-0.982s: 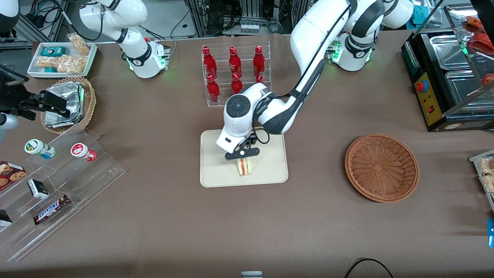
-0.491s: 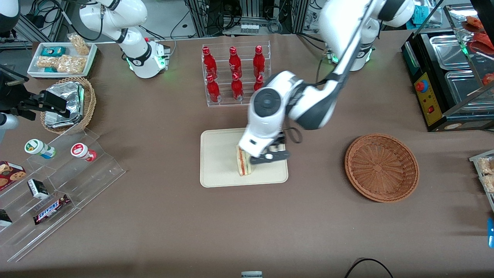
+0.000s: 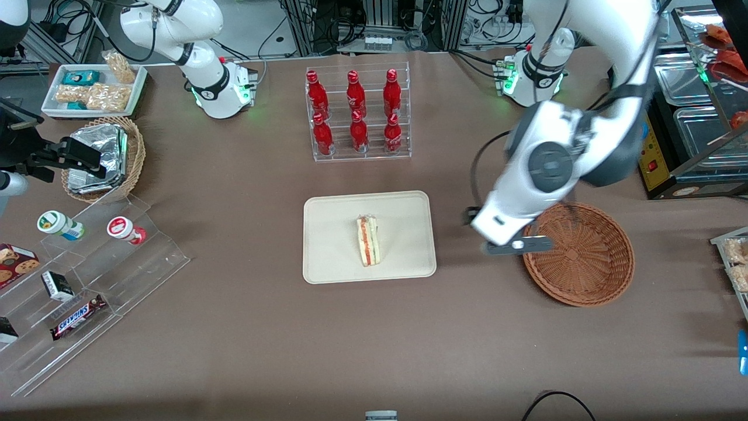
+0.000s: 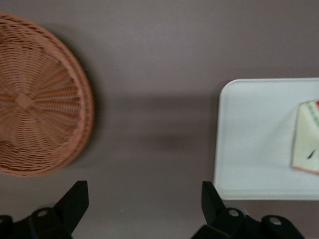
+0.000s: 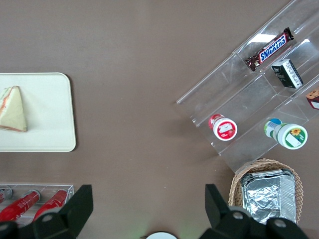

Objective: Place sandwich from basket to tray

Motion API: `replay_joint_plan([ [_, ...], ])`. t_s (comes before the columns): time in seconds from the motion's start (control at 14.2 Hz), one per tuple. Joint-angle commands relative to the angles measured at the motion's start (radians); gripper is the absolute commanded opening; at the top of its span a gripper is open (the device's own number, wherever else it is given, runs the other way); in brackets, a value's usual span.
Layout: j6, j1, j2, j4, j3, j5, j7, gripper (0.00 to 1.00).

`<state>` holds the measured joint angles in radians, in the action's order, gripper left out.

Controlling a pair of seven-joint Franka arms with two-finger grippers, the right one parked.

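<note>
The sandwich (image 3: 368, 241) stands on its edge in the middle of the cream tray (image 3: 327, 257), pale bread with red and green layers; nothing touches it. It also shows in the left wrist view as a sandwich (image 4: 307, 151) on the tray (image 4: 254, 149). The reddish-brown woven basket (image 3: 584, 260) lies toward the working arm's end of the table and holds nothing; the same basket (image 4: 35, 99) shows from the wrist. My gripper (image 3: 517, 245) hangs open and unloaded above the bare tablecloth between tray and basket, by the basket's rim, fingertips (image 4: 75, 199) wide apart.
A clear rack of red bottles (image 3: 356, 114) stands farther from the front camera than the tray. A stepped acrylic stand with snacks (image 3: 82, 280), a paler wicker basket of foil packs (image 3: 105, 156) and a white tray of snack bags (image 3: 93, 88) lie toward the parked arm's end. A food warmer (image 3: 689, 117) stands at the working arm's end.
My gripper has let go of the sandwich, leaving it standing on the tray, and has risen and swung away from the tray to the basket's rim.
</note>
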<state>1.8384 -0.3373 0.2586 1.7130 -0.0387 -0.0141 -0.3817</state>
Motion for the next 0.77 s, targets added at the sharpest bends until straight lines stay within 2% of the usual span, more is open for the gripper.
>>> replay_joint_plan([
  [0.0,-0.065,0.079,-0.163,0.12,-0.012,0.002,0.131,1.0],
  [0.21,-0.175,0.167,-0.255,0.109,-0.01,0.008,0.23,1.0],
  [0.42,-0.241,0.224,-0.346,0.099,-0.009,0.013,0.248,1.0],
  [0.7,-0.245,0.311,-0.338,-0.018,-0.017,0.01,0.28,1.0],
])
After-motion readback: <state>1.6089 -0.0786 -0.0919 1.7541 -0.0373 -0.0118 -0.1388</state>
